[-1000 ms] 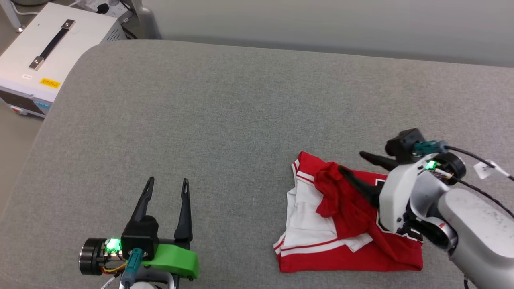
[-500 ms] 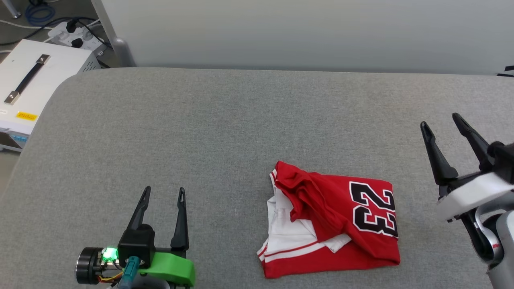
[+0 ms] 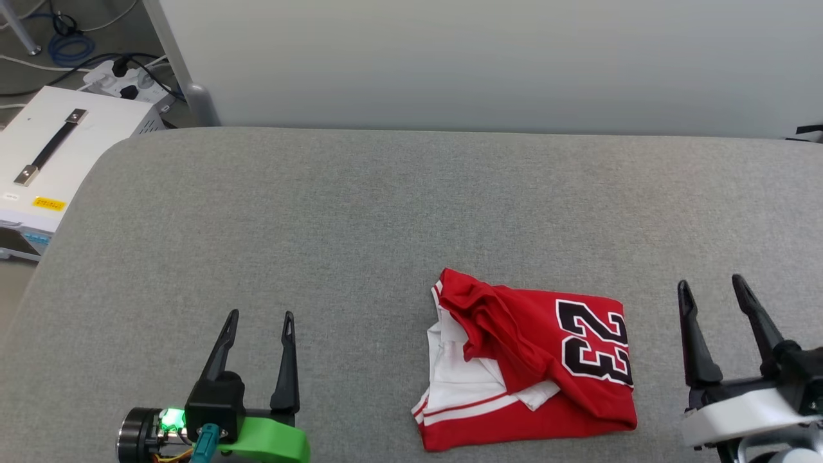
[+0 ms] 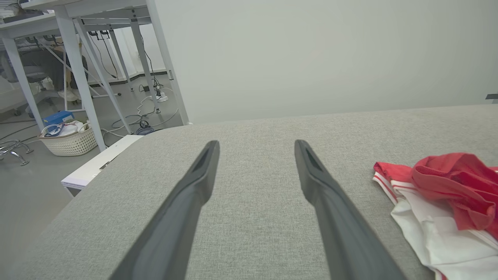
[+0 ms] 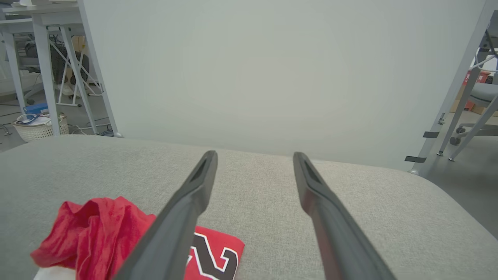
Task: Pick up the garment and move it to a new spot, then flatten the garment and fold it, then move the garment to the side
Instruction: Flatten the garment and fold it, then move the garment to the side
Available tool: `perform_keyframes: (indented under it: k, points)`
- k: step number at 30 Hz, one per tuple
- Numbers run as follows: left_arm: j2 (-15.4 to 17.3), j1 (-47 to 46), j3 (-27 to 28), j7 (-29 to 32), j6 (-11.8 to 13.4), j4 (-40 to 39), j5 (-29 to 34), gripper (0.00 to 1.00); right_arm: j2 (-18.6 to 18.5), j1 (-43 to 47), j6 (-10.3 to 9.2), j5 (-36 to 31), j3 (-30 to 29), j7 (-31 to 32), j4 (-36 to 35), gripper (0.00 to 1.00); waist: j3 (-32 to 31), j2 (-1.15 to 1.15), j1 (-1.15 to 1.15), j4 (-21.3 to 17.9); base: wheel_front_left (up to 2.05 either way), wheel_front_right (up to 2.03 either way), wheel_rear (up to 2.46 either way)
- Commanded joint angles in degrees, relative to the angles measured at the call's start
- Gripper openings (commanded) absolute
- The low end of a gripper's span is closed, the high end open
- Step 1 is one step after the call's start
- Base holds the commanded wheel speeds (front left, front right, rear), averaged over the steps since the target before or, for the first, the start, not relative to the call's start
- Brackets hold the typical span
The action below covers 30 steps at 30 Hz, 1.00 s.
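grey bench [image 3: 334,218] holds the garment [image 3: 514,334] between my left tool [image 3: 260,314] and right tool [image 3: 709,281], both wide; head view reads 23 [image 3: 595,341] whole, right wrist partly; right tool drew back.

Downward head view; low level wrist views; garment [image 3: 527,350] common.

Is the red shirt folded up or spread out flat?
Folded, but messily. The shirt lies as a stacked bundle: white cloth peeks from under the red top layer, and one corner is bunched up.
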Motion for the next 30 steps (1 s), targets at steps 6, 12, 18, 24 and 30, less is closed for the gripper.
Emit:
perform_keyframes:
  k: [6,12,18,24,30]
  points:
    - [0.46,1.80,0.48,-0.34,-0.43,-0.36,-0.23,1.00,1.82,5.79,-0.03,-1.83,0.80,-0.49,-3.19,1.00,-0.79,0.00,0.00,0.75,0.00,0.00,0.00]
    - [0.51,2.12,0.60,-0.34,-0.46,-0.28,-0.17,1.00,1.89,6.46,-0.03,-2.20,1.11,-0.49,-3.32,1.00,-0.78,0.00,0.00,0.90,0.00,0.00,0.00]
    - [0.57,1.94,0.73,-0.34,-0.51,-0.28,-0.12,1.00,1.35,6.14,-0.03,-2.73,1.53,-0.50,-2.89,1.00,-0.42,0.00,0.00,1.11,0.00,0.00,0.00]
    - [0.63,1.85,1.20,-0.34,-0.49,-0.38,-0.35,1.00,-1.65,0.19,-0.03,-1.22,0.53,0.32,-3.74,1.00,0.22,0.00,0.00,0.50,0.00,0.00,0.00]
    - [0.65,0.66,1.07,-0.34,-0.79,-0.62,-0.19,1.00,-9.35,-9.81,-0.03,3.55,0.43,8.22,-4.22,1.00,1.64,0.00,0.00,0.85,0.00,0.00,0.00]
